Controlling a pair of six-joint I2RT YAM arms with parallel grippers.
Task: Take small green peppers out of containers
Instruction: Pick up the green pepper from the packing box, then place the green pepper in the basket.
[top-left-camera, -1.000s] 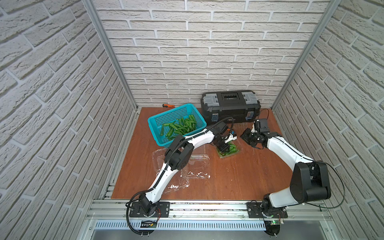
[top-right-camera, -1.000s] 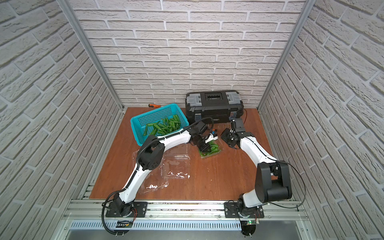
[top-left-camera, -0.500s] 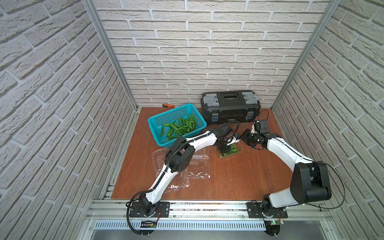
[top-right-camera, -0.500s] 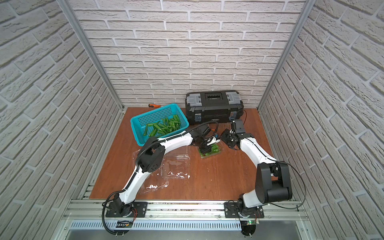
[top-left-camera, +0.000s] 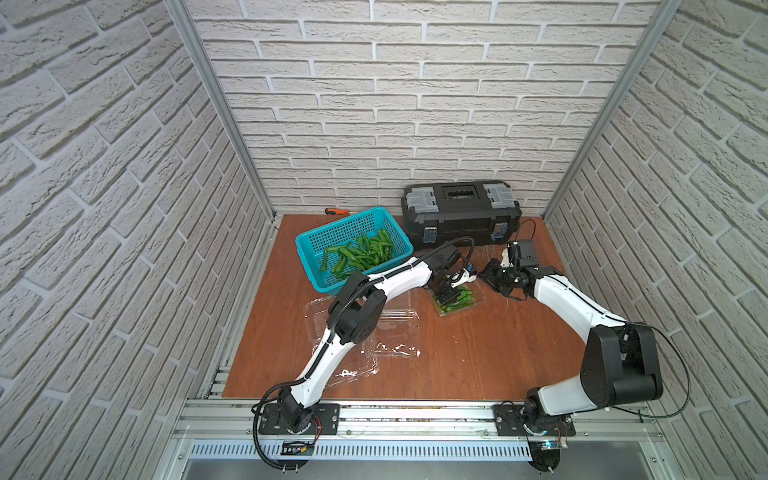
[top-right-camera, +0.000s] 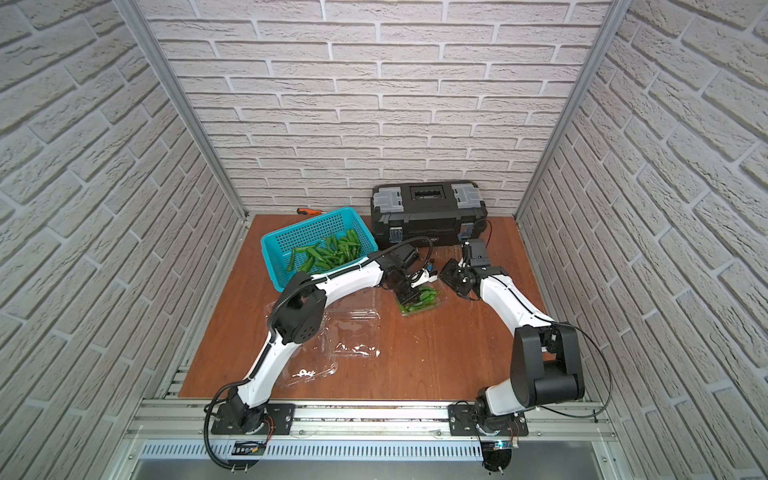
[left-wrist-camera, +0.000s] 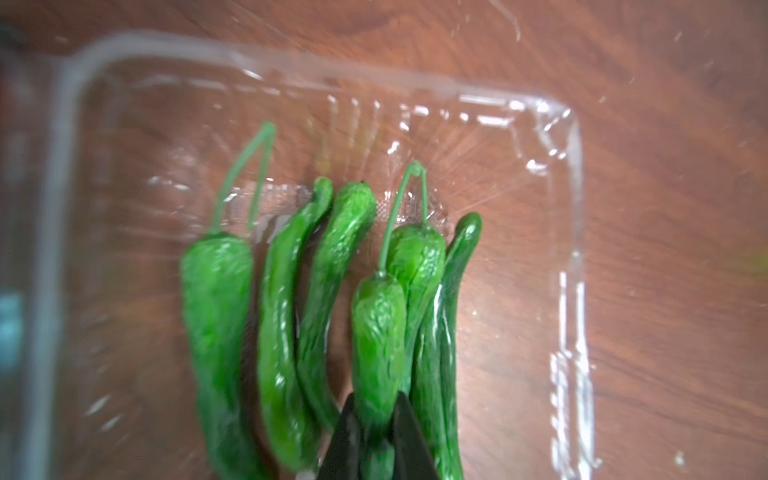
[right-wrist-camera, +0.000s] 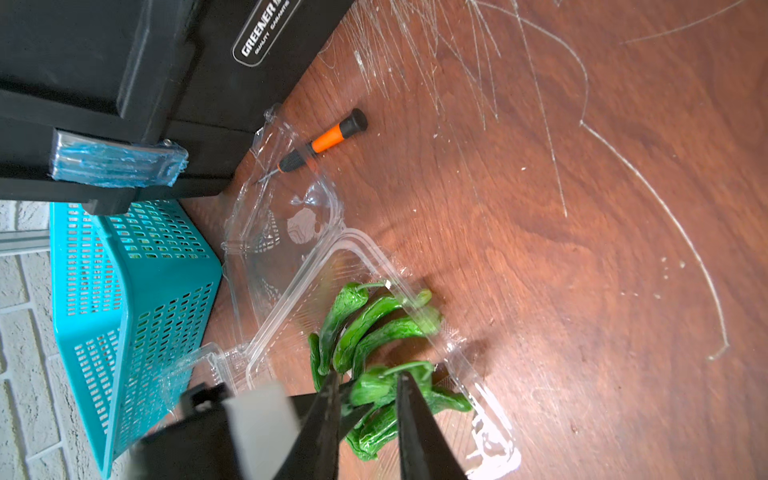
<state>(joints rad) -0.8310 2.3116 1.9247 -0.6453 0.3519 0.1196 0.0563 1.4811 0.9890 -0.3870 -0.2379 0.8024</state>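
Nearest us, two empty punnets (top-left-camera: 390, 351) are lying open on the table (top-left-camera: 478, 365) beside the left arm. Just past them the third punnet (left-wrist-camera: 575, 257) is lying open and slantwise, with a few peppers (top-left-camera: 459, 305) (top-right-camera: 424, 305) lying side by side in it. Their long axes are all running along the punnet's length, from near-left to far-right in both top views, some ending in a stem and others in a tapered tip. The left claw (left-wrist-camera: 377, 401) is reaching into it, its two fingers clamping together on one pepper (left-wrist-camera: 378, 328). That pepper is lying atop its neighbours, parallel to them, its stem pointing away from the claw. The right claw (right-wrist-camera: 367, 376) is hovering just beside the punnet's far-right end, its fingers standing a little apart. Farther back, a basket (top-left-camera: 309, 266) is holding a heap (top-left-camera: 365, 254) of peppers pointing every which way, and the toolbox (top-left-camera: 459, 208) is sitting against the back wall.
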